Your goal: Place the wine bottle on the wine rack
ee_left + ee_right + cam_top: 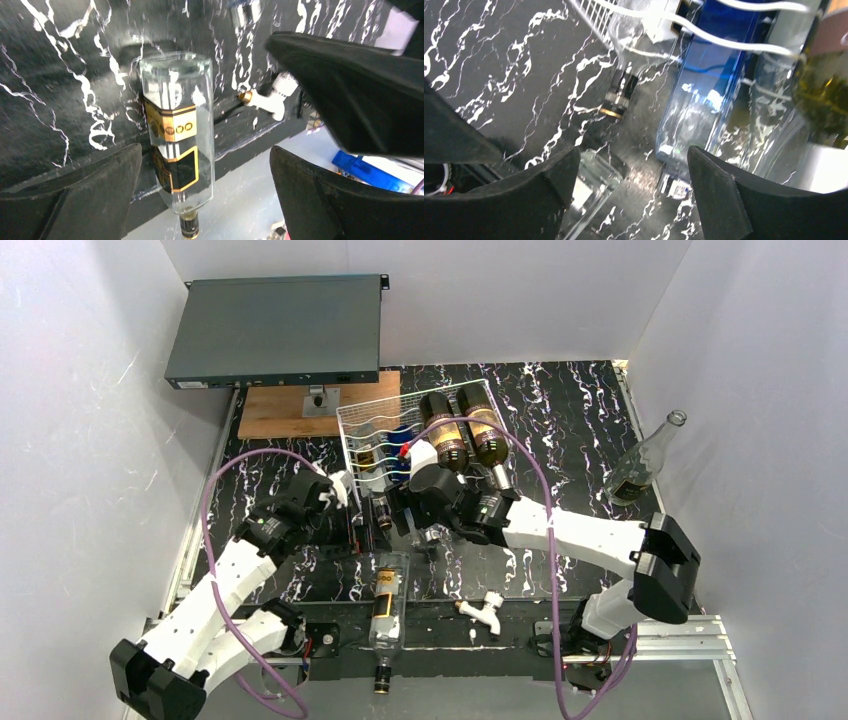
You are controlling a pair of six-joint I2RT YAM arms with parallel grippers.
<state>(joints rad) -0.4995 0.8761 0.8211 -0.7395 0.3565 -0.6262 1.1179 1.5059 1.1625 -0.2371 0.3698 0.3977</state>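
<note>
- Beneath the wine rack (375,435) spreads the black, white-veined worktop (570,430).
- Behind the rack and to its left, a dark grey flat box (275,330) sits raised over a wooden board (275,412).
- On the rack's right end, two dark bottles (462,435) lie side by side with their necks toward the arms. A blue bottle (709,95) lies in a slot further left.
- Well in front of the rack, the wine bottle (388,602) lies flat on the worktop. It is clear glass with a gold-and-black label, and its neck pokes past the near edge.
- Well right of the rack, a greenish empty bottle (645,462) stands upright near the side wall.
- Between the rack and the lying bottle, the left gripper (205,152) has its jaws spread wide and grips nothing. The bottle shows between them in its wrist view.
- Just in front of the rack, the right gripper (633,155) also has wide jaws and nothing in them.
- Right of the lying bottle rests a small white tap-like piece (483,612).
</note>
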